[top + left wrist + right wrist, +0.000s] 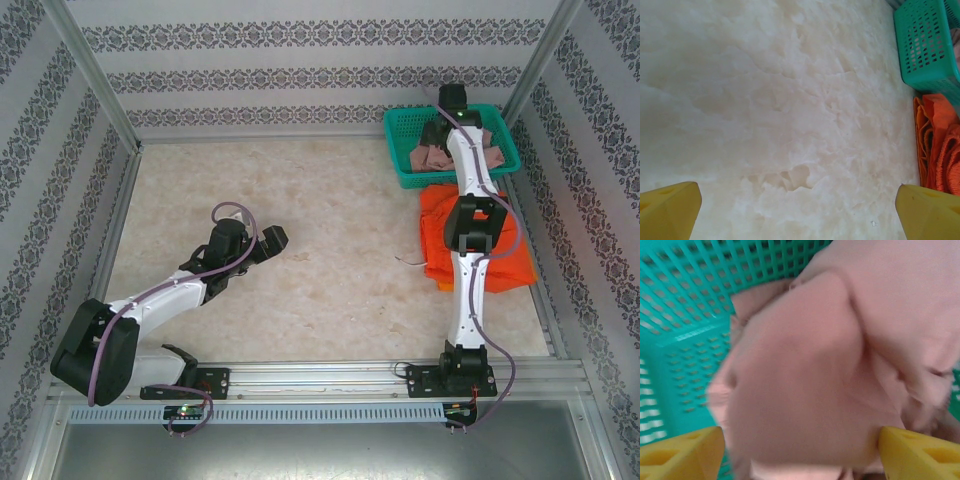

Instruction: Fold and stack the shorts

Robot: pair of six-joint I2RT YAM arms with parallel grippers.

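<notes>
Zero load in left end effector [797, 200], wide open, table [765, 100] below. Right end effector [800, 440] part-open, pink shorts [805, 355] between fingers [685, 450].

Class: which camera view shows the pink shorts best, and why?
Right wrist: pink shorts seen close, but blurred, in the basket. Top external shows small patches beside the right arm; left wrist at most a sliver.

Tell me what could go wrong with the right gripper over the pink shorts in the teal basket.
1. The right gripper straddles a thick bunch of the pink shorts; it may pinch a loose fold that slips.
2. The mesh basket could snag the gripper or lift along.
3. The orange shorts lie right beside the basket under the right arm, so pulling back could ruffle them.
</notes>
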